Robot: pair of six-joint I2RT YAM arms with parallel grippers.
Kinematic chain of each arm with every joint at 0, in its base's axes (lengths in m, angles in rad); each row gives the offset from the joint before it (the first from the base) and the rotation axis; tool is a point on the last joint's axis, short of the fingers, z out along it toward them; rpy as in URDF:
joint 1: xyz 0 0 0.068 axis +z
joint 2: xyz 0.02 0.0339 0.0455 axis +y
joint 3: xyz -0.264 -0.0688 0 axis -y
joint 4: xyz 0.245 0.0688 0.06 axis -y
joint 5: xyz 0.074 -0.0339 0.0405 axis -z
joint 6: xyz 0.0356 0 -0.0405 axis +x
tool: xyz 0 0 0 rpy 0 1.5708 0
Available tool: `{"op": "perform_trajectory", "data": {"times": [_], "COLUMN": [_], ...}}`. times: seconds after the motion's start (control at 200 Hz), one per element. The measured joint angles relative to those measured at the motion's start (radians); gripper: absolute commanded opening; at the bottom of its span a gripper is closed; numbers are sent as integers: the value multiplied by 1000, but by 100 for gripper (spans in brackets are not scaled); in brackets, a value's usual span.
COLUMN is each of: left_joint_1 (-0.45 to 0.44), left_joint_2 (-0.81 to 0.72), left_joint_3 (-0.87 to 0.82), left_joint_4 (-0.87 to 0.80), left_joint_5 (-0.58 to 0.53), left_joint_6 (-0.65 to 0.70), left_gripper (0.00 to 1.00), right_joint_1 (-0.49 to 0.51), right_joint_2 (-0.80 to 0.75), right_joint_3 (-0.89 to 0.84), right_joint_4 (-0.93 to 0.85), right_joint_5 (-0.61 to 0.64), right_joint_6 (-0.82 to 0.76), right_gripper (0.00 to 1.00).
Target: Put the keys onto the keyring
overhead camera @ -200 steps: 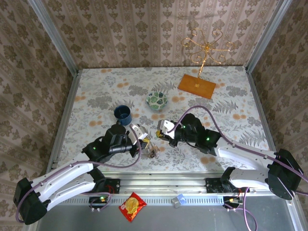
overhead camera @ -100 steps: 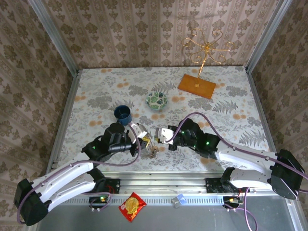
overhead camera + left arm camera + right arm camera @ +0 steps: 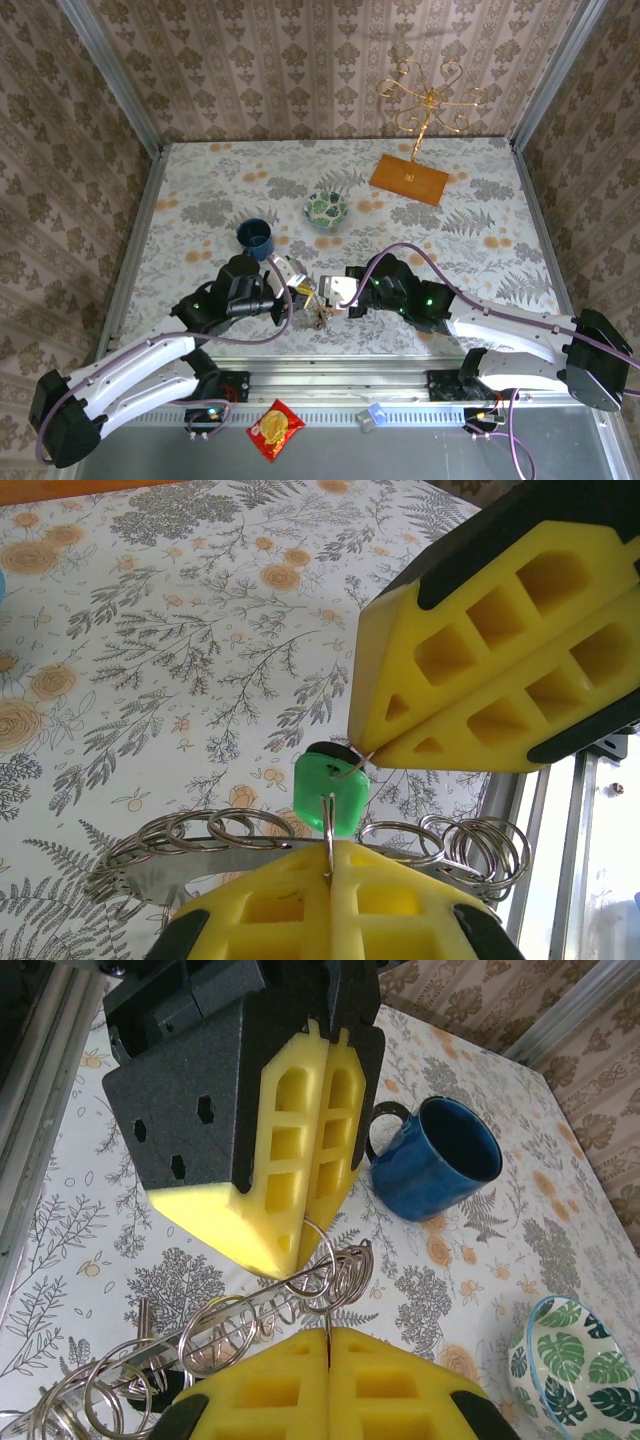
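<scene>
1. The left gripper (image 3: 302,290) and right gripper (image 3: 330,293) are meeting tip to tip over the keyring (image 3: 319,318), leaving hardly any gap between them.
2. The blue mug (image 3: 255,236) is standing just behind the left gripper, hemming in that side.
3. The green-patterned bowl (image 3: 326,208) is sitting farther back; the table's (image 3: 500,250) right half is lying open.

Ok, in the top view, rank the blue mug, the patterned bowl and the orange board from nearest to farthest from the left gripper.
From the left gripper:
1. blue mug, just beyond it, a little to the left.
2. patterned bowl, farther back, slightly to the right.
3. orange board, far back on the right side of the table.
</scene>
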Motion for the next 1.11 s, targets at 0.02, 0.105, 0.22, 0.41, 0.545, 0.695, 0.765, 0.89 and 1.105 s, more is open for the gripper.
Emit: {"op": "perform_trajectory", "data": {"times": [0.02, 0.105, 0.22, 0.41, 0.545, 0.695, 0.765, 0.89, 1.105], "left_joint_1": [0, 0, 0, 0, 0, 0, 0, 0, 0], "left_joint_2": [0, 5, 10, 11, 11, 11, 11, 11, 11], "left_joint_3": [0, 0, 0, 0, 0, 0, 0, 0, 0], "left_joint_4": [0, 5, 11, 14, 14, 14, 14, 14, 13], "left_joint_5": [0, 0, 1, 3, 5, 6, 7, 7, 6], "left_joint_6": [0, -2, -3, -3, -3, -3, -3, -3, -3], "left_gripper": [0, 0, 0, 0, 0, 0, 0, 0, 0], "right_joint_1": [0, 0, 0, 0, 0, 2, 3, 6, 9], "right_joint_2": [0, 0, 0, 0, 5, 8, 10, 10, 11], "right_joint_3": [0, 0, 0, 0, 0, 0, 0, 0, 0], "right_joint_4": [0, 1, 8, 15, 16, 21, 29, 39, 39], "right_joint_5": [2, 3, 3, 3, 2, 2, 2, 2, 2], "right_joint_6": [0, 0, 1, 3, 4, 5, 8, 12, 12], "right_gripper": [0, 0, 0, 0, 0, 0, 0, 0, 0]}}
